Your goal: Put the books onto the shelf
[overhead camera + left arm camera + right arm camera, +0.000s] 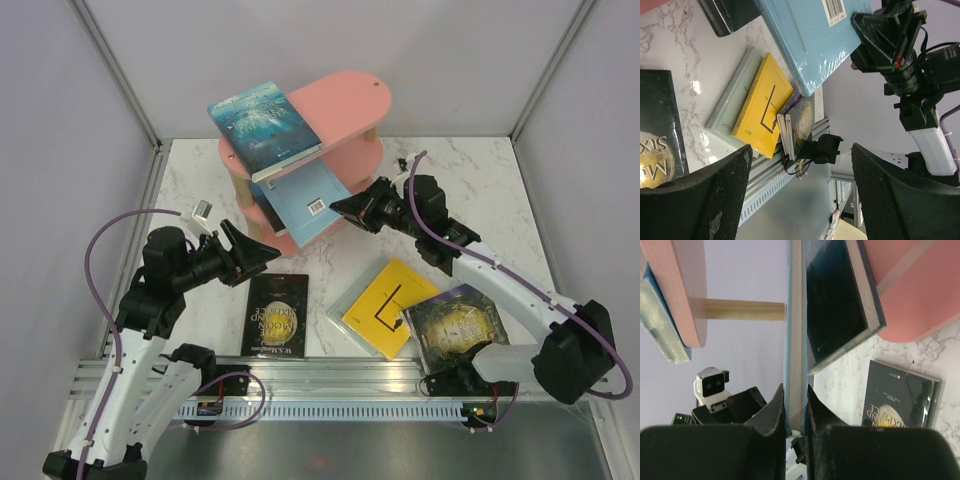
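Observation:
The pink shelf (pixel 350 100) stands at the back with a teal book (pixel 265 130) on its top board. My right gripper (pixel 352 210) is shut on the edge of a pale blue book (pixel 305 200), held partly under the top board, above a dark book (pixel 835 300) on the lowest board. The pale blue book's page edge (pixel 795 340) runs between the right gripper (pixel 795 407) jaws. My left gripper (pixel 262 250) stands open and empty just left of that book. In the left wrist view the left gripper (pixel 800 155) frames only empty air.
On the marble table lie a black book (pixel 275 315), a yellow book (pixel 388 305) on top of a pale grey book (pixel 345 300), and a green-gold book (pixel 455 322). Grey walls close in three sides; a metal rail (pixel 330 385) runs along the near edge.

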Controlling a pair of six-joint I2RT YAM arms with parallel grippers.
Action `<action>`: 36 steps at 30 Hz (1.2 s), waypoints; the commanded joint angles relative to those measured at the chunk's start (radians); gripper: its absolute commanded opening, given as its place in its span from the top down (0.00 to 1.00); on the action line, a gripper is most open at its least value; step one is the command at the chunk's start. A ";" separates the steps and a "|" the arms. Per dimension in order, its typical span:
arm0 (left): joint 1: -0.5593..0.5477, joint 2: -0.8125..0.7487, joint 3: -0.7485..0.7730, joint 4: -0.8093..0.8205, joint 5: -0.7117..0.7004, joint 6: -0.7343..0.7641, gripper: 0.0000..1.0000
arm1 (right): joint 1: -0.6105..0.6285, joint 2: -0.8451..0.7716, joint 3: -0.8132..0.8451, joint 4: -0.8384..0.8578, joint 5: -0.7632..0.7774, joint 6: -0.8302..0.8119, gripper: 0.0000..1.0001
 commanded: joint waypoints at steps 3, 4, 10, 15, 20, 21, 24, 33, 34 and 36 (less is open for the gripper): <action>0.007 -0.024 0.038 -0.062 -0.017 0.060 0.18 | 0.003 0.130 0.129 0.182 -0.035 0.016 1.00; 0.008 -0.029 0.035 -0.067 -0.015 0.066 0.18 | 0.003 0.159 0.149 0.191 -0.034 0.016 1.00; 0.008 -0.042 0.029 -0.099 -0.024 0.088 0.18 | 0.004 0.248 0.198 0.200 0.001 0.026 1.00; 0.010 -0.024 0.035 -0.103 -0.023 0.103 0.18 | 0.010 0.299 0.227 0.191 -0.003 0.019 1.00; 0.011 -0.012 0.037 -0.102 -0.029 0.113 0.18 | 0.021 0.334 0.262 0.150 -0.028 -0.020 0.98; 0.011 -0.012 0.037 -0.102 -0.030 0.116 0.18 | 0.024 0.336 0.270 0.133 -0.029 -0.031 0.94; 0.011 -0.001 0.034 -0.103 -0.038 0.119 0.18 | 0.033 0.307 0.276 0.037 0.000 -0.089 0.46; 0.014 0.011 0.030 -0.099 -0.046 0.117 0.18 | 0.015 0.199 0.279 -0.175 0.064 -0.186 0.02; 0.013 0.013 0.029 -0.097 -0.049 0.117 0.18 | 0.003 0.181 0.276 -0.210 0.067 -0.191 0.02; 0.013 0.016 0.029 -0.097 -0.049 0.117 0.18 | -0.011 0.167 0.273 -0.244 0.067 -0.208 0.02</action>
